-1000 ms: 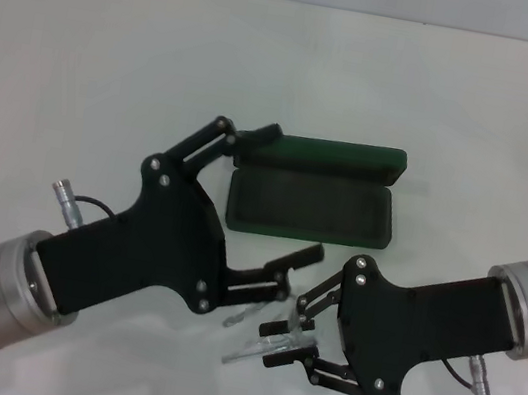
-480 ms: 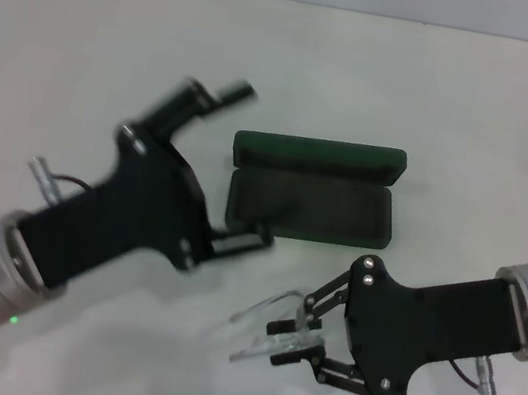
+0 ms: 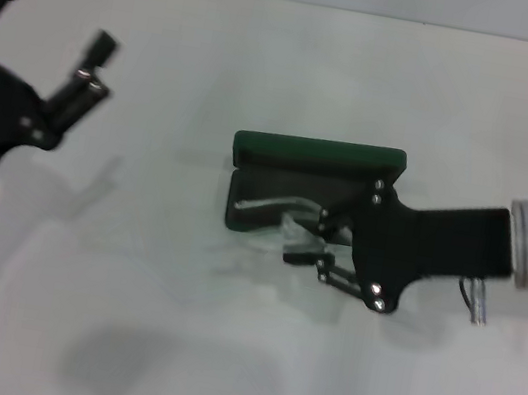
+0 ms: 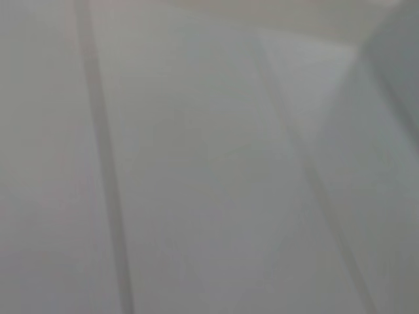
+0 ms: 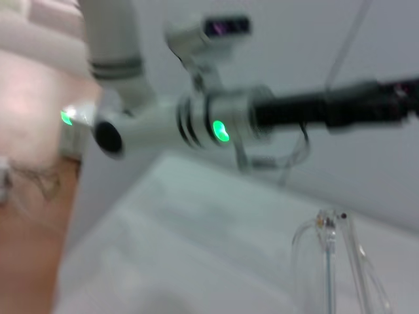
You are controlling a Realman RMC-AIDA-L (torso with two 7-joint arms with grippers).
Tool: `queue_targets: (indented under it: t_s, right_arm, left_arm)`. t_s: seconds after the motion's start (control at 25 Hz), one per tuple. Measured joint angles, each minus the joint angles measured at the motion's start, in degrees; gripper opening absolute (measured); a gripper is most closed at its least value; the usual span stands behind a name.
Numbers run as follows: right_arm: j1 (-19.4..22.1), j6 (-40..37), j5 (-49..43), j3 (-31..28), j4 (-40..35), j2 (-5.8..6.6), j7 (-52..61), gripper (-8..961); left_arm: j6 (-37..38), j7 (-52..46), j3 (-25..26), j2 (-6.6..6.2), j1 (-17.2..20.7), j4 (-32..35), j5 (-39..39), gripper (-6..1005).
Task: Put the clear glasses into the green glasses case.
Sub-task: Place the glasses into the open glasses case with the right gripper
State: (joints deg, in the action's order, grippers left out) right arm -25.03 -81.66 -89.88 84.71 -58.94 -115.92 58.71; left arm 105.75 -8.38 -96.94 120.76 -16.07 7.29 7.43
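Head view: the right gripper (image 3: pixel 303 242) is clenched on the glasses (image 3: pixel 277 208) and holds them over the open case (image 3: pixel 318 155), whose lid stands up along the far edge. The gripper comes in from 3 o'clock; the clear frame runs from the fingers toward 9 o'clock, above the dark lining. Whether the glasses touch the lining or hang just above it cannot be told.

The left gripper (image 3: pixel 54 31) is raised and well apart from the case, out at 10 o'clock near the frame edge, its fingers spread and holding nothing.

Progress, as a judgement: the pick-up and carry are done and the glasses are at the case. Left to do: lower them fully into the tray, let go, and draw the arm clear. The lid is not closed, though the task does not ask for that.

Right wrist view: the glasses (image 5: pixel 330 261) show close up, clear temples running toward the lens; beyond them is the left arm with green lights.

Surface and room: a plain white table (image 3: pixel 218 352) carries only the case. A pale wall with dark seams stands at 12 o'clock. The left wrist view shows only pale blank surface.
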Motion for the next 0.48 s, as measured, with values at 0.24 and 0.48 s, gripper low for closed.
queue_targets:
  t_s: [0.24, 0.48]
  right_arm:
    - [0.94, 13.05, -14.00, 9.63, -16.15, -0.01, 19.63, 127]
    - [-2.51, 23.68, -33.08, 21.08, -21.96, -0.19, 39.29, 127]
  left_arm:
    - [-0.16, -2.73, -0.14, 0.00, 1.73, -3.29, -2.90, 875]
    - [-0.74, -2.78, -2.72, 0.00, 2.53, -3.66, -2.35, 875]
